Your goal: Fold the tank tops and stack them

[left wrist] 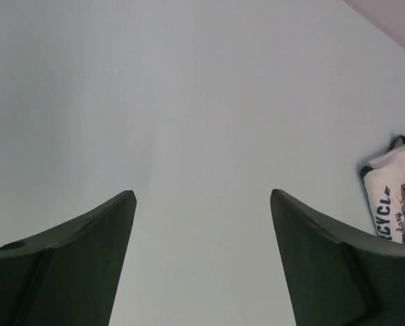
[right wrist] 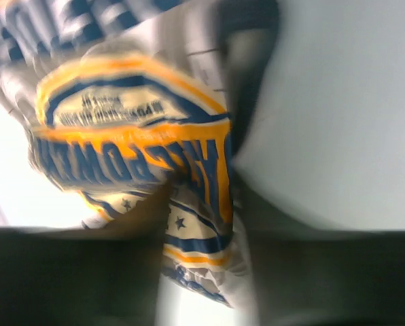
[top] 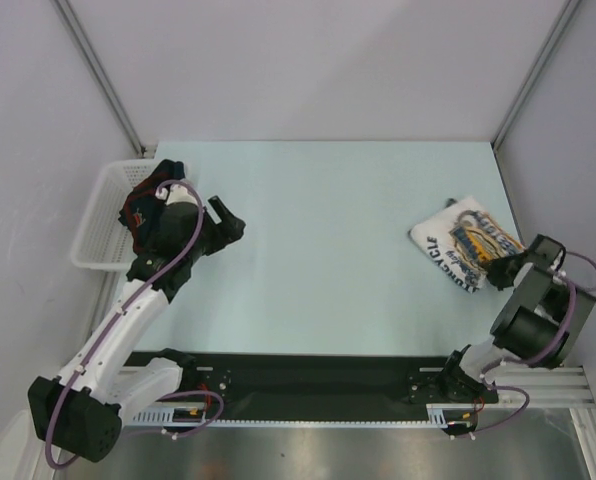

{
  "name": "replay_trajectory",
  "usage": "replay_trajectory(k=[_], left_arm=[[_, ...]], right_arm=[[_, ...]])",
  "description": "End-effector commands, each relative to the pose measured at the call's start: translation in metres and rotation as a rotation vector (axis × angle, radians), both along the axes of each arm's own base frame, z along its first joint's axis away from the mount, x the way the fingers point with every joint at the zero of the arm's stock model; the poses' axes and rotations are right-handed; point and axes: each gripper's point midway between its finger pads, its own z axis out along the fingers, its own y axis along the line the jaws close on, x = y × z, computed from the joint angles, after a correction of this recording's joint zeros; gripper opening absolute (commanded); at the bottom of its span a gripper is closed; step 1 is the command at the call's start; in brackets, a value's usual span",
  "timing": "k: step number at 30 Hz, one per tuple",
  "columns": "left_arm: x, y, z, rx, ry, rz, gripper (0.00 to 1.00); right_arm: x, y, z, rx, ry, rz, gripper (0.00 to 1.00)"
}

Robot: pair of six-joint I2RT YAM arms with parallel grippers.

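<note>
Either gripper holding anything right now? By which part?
Right gripper pinches the white tank top at its printed near-right edge. Left gripper is open, holding nothing.

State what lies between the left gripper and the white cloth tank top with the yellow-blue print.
Nothing: the top external view shows only bare pale tabletop between the left gripper and white printed tank top.

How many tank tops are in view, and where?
2. The white tank top lies folded at right on the table, in the right claw. The navy tank top sits bunched in the basket at left, partly behind the left arm; others may hide beneath.
</note>
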Motion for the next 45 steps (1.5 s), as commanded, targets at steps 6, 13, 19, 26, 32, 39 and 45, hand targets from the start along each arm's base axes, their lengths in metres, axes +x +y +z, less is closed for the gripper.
replay_trajectory(k=[6, 13, 19, 26, 32, 39, 45], left_arm=[[0.020, 0.064, 0.027, 0.037, -0.035, 0.261, 1.00], [0.026, 0.122, 0.045, 0.063, -0.014, 0.459, 1.00], [0.041, 0.165, 0.049, 0.174, 0.067, 0.672, 1.00], [0.082, 0.187, 0.009, 0.109, 0.194, 0.818, 0.99], [0.114, 0.178, -0.046, 0.078, 0.296, 0.725, 0.82], [0.110, 0.187, -0.015, 0.155, 0.210, 0.760, 0.00], [0.052, 0.172, 0.122, 0.022, -0.211, 0.739, 0.00]], right_arm=[[-0.037, -0.023, 0.028, -0.084, 0.003, -0.223, 0.86], [-0.083, -0.050, 0.051, -0.192, 0.201, -0.409, 0.92], [-0.110, -0.069, 0.115, -0.314, 0.170, -0.519, 0.99], [-0.100, -0.042, 0.165, -0.410, -0.037, -0.428, 0.98], [-0.092, -0.029, 0.180, -0.470, -0.136, -0.344, 0.99], [-0.082, -0.021, 0.181, -0.473, -0.139, -0.284, 0.99], [-0.067, -0.004, 0.176, -0.455, -0.169, -0.207, 0.98]])
